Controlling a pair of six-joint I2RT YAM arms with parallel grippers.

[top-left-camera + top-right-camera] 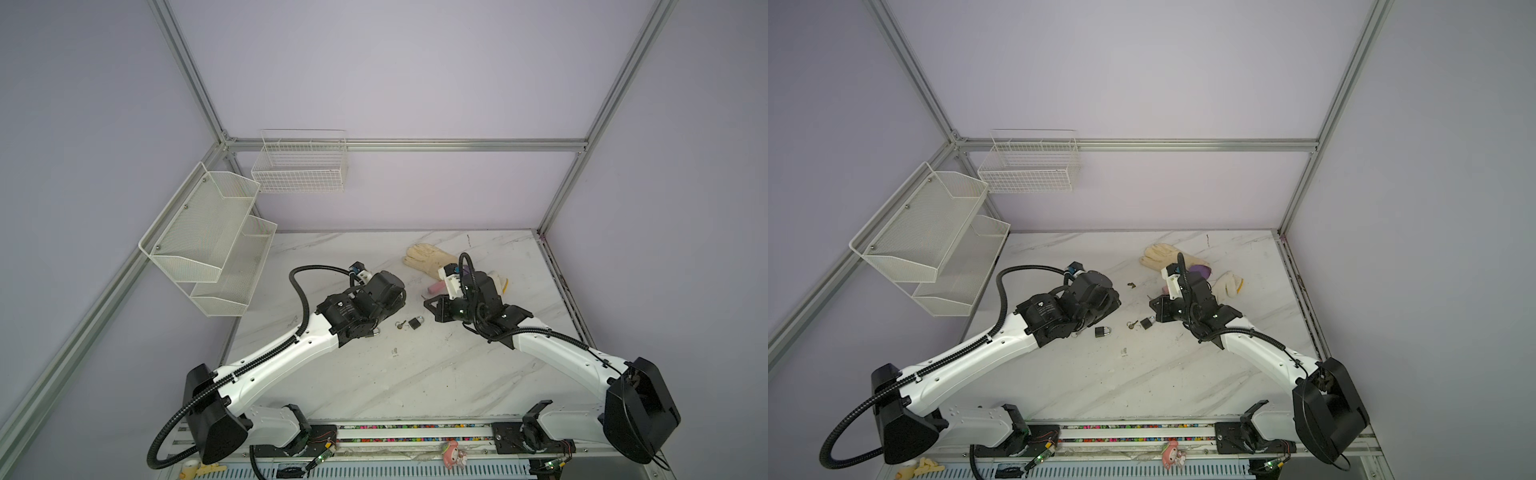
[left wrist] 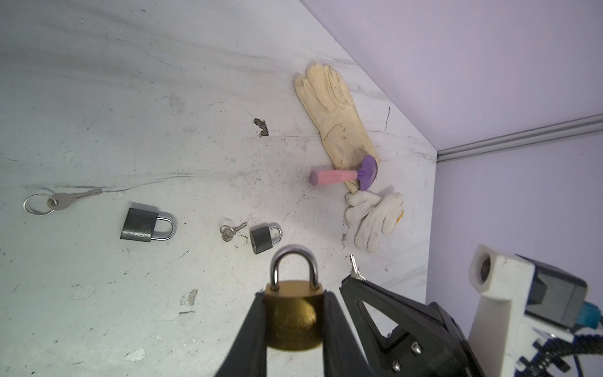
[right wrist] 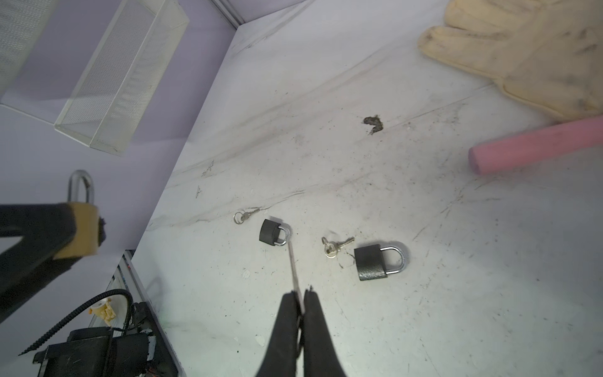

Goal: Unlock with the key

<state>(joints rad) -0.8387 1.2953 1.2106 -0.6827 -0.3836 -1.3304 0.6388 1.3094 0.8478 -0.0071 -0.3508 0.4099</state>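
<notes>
Left pincer (image 2: 293, 295) clamped on brass padlock (image 2: 293, 313), shackle sticking out past the tips, right pincer (image 3: 301, 295) just right of it, pinched together on slim key (image 3: 293, 264), seemingly by its head, dark padlock (image 1: 1146, 323) and ringed key (image 1: 1133, 324) lying on table (image 1: 1142, 382) just nearer

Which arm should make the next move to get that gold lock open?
Right, probably: the right gripper pinches the key, while the left gripper only clamps the brass padlock.
</notes>
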